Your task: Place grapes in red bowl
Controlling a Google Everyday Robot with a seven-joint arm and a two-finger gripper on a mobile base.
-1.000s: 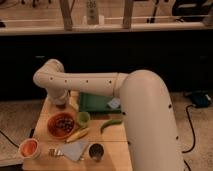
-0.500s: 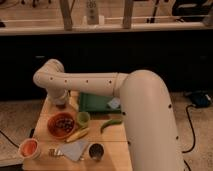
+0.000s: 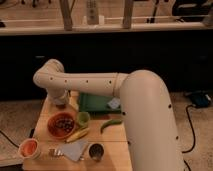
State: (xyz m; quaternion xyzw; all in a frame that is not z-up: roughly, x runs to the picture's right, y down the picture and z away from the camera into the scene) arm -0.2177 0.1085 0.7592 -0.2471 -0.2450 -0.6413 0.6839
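The red bowl (image 3: 52, 127) sits on the left part of the small wooden table (image 3: 115, 147). The grapes (image 3: 63, 123), a dark cluster, lie inside it. My arm reaches from the right across to the left. My gripper (image 3: 60, 99) hangs at the table's back left corner, just behind and above the bowl, apart from the grapes.
A small green cup (image 3: 83, 118) stands right of the bowl, with a long green vegetable (image 3: 111, 123) and a yellow item (image 3: 77, 135) nearby. A green tray (image 3: 95, 102) lies at the back. A pale-rimmed bowl (image 3: 29, 148), a grey cloth (image 3: 73, 149) and a metal cup (image 3: 95, 151) line the front.
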